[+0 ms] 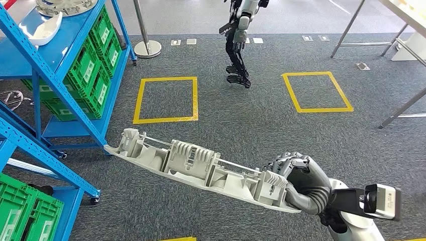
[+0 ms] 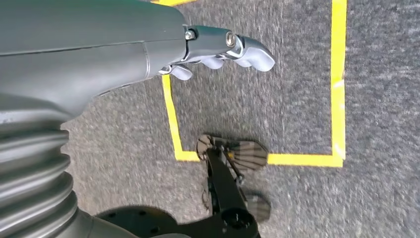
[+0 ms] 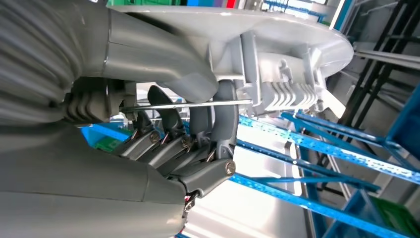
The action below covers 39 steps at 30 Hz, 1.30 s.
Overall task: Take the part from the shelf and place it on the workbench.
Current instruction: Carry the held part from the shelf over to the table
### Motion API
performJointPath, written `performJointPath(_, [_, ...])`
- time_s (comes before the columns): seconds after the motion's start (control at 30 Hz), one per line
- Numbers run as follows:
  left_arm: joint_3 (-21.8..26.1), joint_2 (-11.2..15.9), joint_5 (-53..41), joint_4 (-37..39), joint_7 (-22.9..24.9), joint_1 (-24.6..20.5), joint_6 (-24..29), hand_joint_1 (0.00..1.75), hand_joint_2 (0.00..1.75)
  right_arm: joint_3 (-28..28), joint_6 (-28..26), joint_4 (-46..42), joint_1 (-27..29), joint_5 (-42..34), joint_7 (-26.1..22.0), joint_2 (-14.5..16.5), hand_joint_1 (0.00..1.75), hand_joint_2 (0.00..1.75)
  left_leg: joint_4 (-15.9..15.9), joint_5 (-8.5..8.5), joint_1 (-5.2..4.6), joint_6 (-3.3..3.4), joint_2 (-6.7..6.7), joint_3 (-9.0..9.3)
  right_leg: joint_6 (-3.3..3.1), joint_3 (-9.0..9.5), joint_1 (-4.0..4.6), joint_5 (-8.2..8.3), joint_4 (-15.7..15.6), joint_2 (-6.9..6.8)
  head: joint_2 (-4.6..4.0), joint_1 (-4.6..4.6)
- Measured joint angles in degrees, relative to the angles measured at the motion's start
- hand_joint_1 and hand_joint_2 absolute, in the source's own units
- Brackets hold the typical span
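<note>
A long white plastic part (image 1: 201,168) with ribbed housings and a thin metal rod hangs level over the grey carpet in the head view. My right hand (image 1: 294,175) grips its right end, fingers wrapped around the edge. Seen from the right wrist, the fingers (image 3: 198,144) curl under the part (image 3: 277,64) while the thumb presses on its other face. My left hand (image 2: 218,52) hangs over the carpet holding nothing, its pale fingertips stretched out. A corner of the white workbench (image 1: 409,12) shows at the far right.
The blue shelf (image 1: 45,70) with green crates (image 1: 93,70) stands at the left, close to the part's free end. Two yellow taped squares (image 1: 166,99) mark the carpet. Another robot's legs (image 1: 237,55) stand ahead. A chrome post base (image 1: 147,48) sits beside the shelf.
</note>
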Motion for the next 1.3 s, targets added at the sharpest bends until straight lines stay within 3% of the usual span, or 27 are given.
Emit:
performJointPath(0.07, [0.0,0.0,-0.1,0.0,0.1,0.2,0.0,0.0,1.75,0.2,0.0,0.5,-0.4,0.0,0.0,0.0,1.75,1.75,0.0,-0.06,-0.27,0.3,1.21,-0.06,0.09,-3.4,0.06,-3.27,7.2,-1.15,0.0,0.2])
performJointPath(0.1, [0.0,0.0,-0.1,0.0,0.1,0.2,0.0,0.0,1.75,0.3,0.0,0.7,-0.4,0.1,0.1,0.0,1.75,1.75,0.0,-0.1,-0.39,0.39,1.84,-0.07,0.06,-4.44,0.05,-3.87,9.4,-1.25,0.0,0.23])
performJointPath(0.13, [0.0,0.0,-0.1,0.0,0.2,0.3,0.0,0.0,1.75,0.4,0.0,0.9,-0.4,0.2,0.2,0.1,1.75,1.75,0.0,-0.16,-0.49,0.44,2.45,-0.06,-0.03,-4.56,0.07,-3.51,9.8,-1.33,0.0,0.26])
performJointPath(0.2, [0.0,-0.1,-0.1,0.0,0.4,0.2,0.0,0.0,1.75,0.6,-0.2,1.0,-0.5,0.5,0.6,0.2,1.75,1.75,0.0,-0.28,-0.62,0.39,3.48,0.08,-0.45,-1.58,0.23,-0.37,4.4,-2.16,0.0,0.34])
performJointPath(0.27, [0.0,-0.1,-0.1,0.0,0.5,0.2,0.1,0.0,1.75,0.9,-0.4,1.0,-0.9,0.7,0.8,0.4,1.75,1.75,0.1,-0.48,-0.86,0.07,4.34,0.25,-1.09,2.17,0.74,1.96,-2.8,-4.3,0.0,0.39])
performJointPath(0.33, [0.0,-0.2,-0.1,0.0,0.7,0.2,0.2,0.0,1.75,1.1,-0.5,1.0,-1.2,0.7,0.8,0.6,1.75,1.75,0.1,-0.65,-1.06,-0.42,5.19,0.36,-1.67,3.26,1.21,2.25,-5.3,-5.1,0.0,0.37])
performJointPath(0.4, [0.0,-0.2,-0.1,0.0,0.9,0.2,0.3,0.0,1.75,1.2,-0.5,1.0,-1.3,0.7,0.8,0.6,1.75,1.75,0.0,-0.85,-1.04,-1.0,5.78,0.54,-2.25,3.2,1.11,2.53,-5.6,-4.02,0.0,0.34])
performJointPath(0.47, [0.0,-0.3,-0.1,0.0,0.9,0.1,0.4,0.0,1.75,1.2,-0.5,1.0,-1.3,0.7,0.9,0.6,1.75,1.75,2.2,-2.39,-0.86,-1.57,4.04,-0.24,-2.83,3.42,0.72,2.81,-6.0,-3.13,0.0,0.2])
performJointPath(0.53, [0.0,-0.3,-0.1,0.0,0.9,0.2,0.4,0.0,1.75,1.3,-0.5,1.0,-1.4,0.7,0.9,0.7,1.75,1.75,8.8,-5.81,-0.61,-1.97,1.48,-3.32,-3.13,3.52,0.51,2.92,-6.1,-2.25,0.0,-0.09])
performJointPath(0.6, [0.0,-0.3,-0.1,0.0,0.9,0.4,0.5,0.0,1.75,1.4,-0.5,1.0,-1.4,0.7,0.9,0.9,1.75,1.75,15.6,-8.12,-0.49,-2.21,0.72,-6.8,-3.19,3.49,0.49,2.92,-6.1,-1.12,0.0,-0.27])
performJointPath(0.63, [0.0,-0.3,-0.1,0.0,0.9,0.5,0.5,0.0,1.75,1.5,-0.5,1.0,-1.3,0.7,0.8,0.9,1.75,1.75,16.5,-7.73,-0.45,-2.28,0.63,-7.44,-3.17,3.51,0.45,2.91,-6.0,-0.5,0.0,-0.3])
performJointPath(0.67, [0.0,-0.3,-0.1,0.0,0.9,0.6,0.5,0.0,1.75,1.5,-0.5,1.0,-1.3,0.6,0.8,0.9,1.75,1.75,15.1,-6.22,-0.38,-2.33,0.51,-6.97,-3.09,3.53,0.39,2.89,-6.0,0.14,0.0,-0.32])
performJointPath(0.77, [0.0,-0.4,0.0,0.1,1.0,0.6,0.5,0.0,1.75,1.7,-0.4,1.0,-1.3,0.3,0.7,0.9,1.75,1.75,3.9,-0.76,0.17,-2.38,-1.82,-2.1,-2.34,3.36,0.18,2.67,-5.4,2.01,0.0,-0.43])
performJointPath(0.83, [0.0,-0.5,0.1,0.1,1.0,0.5,0.5,0.0,1.75,1.7,-0.3,1.0,-1.4,0.0,0.7,0.9,1.75,1.75,1.0,-0.23,0.23,-1.81,-2.75,-0.89,-1.56,2.98,0.21,2.73,-5.2,3.03,0.0,-0.46])
performJointPath(0.9, [0.0,-0.6,0.1,0.1,1.1,0.5,0.5,0.0,1.75,1.7,-0.3,1.0,-1.3,-0.1,0.6,0.9,1.75,1.75,0.8,-0.01,0.04,-0.87,-1.69,-0.88,-0.8,2.71,0.1,2.99,-5.4,3.85,0.0,-0.42])
performJointPath(0.97, [0.0,-0.7,0.1,0.1,1.1,0.5,0.5,0.0,1.75,1.8,-0.4,1.0,-1.4,-0.2,0.6,0.9,1.75,1.75,0.6,0.25,0.06,-0.05,-0.7,-0.8,-0.25,1.92,0.13,1.92,-3.8,2.53,0.0,-0.19])
performJointPath(1.07, [0.0,-0.7,0.3,0.0,1.1,0.6,0.6,0.0,1.75,2.0,-0.4,1.0,-1.4,-0.3,0.7,0.9,1.75,1.75,0.5,0.27,-0.18,0.59,0.92,-0.88,0.16,-2.66,0.23,-3.34,6.3,-0.91,0.0,0.3])
performJointPath(1.1, [0.0,-0.7,0.4,0.0,1.1,0.7,0.6,0.0,1.75,2.0,-0.4,1.0,-1.3,-0.3,0.8,1.0,1.75,1.75,0.5,0.23,-0.31,0.67,1.53,-0.92,0.19,-4.2,0.2,-4.53,9.6,-1.27,0.0,0.33])
performJointPath(1.13, [0.0,-0.7,0.4,0.0,1.2,0.7,0.6,0.0,1.75,2.1,-0.4,1.1,-1.3,-0.3,0.9,1.0,1.75,1.75,0.5,0.2,-0.42,0.73,2.12,-0.94,0.15,-4.88,0.19,-4.69,11.1,-1.42,0.0,0.34])
performJointPath(1.17, [0.0,-0.8,0.5,0.0,1.2,0.7,0.7,0.0,1.75,2.1,-0.4,1.1,-1.3,-0.4,0.9,1.0,1.75,1.75,0.5,0.16,-0.49,0.76,2.66,-0.93,0.04,-4.43,0.21,-3.8,10.3,-1.55,0.0,0.36])
performJointPath(1.23, [0.0,-0.9,0.6,0.0,1.2,0.6,0.7,0.0,1.75,2.1,-0.4,1.1,-1.5,-0.6,1.3,1.0,1.75,1.75,0.6,0.05,-0.6,0.71,3.6,-0.76,-0.44,-0.42,0.44,-0.24,2.9,-2.7,0.0,0.42])
performJointPath(1.3, [0.0,-1.0,0.7,0.0,1.2,0.5,0.7,0.0,1.75,2.1,-0.4,1.1,-2.1,-1.1,2.1,1.1,1.75,1.75,0.6,-0.09,-0.81,0.36,4.44,-0.61,-1.13,3.07,0.96,1.84,-3.8,-4.38,0.0,0.45])
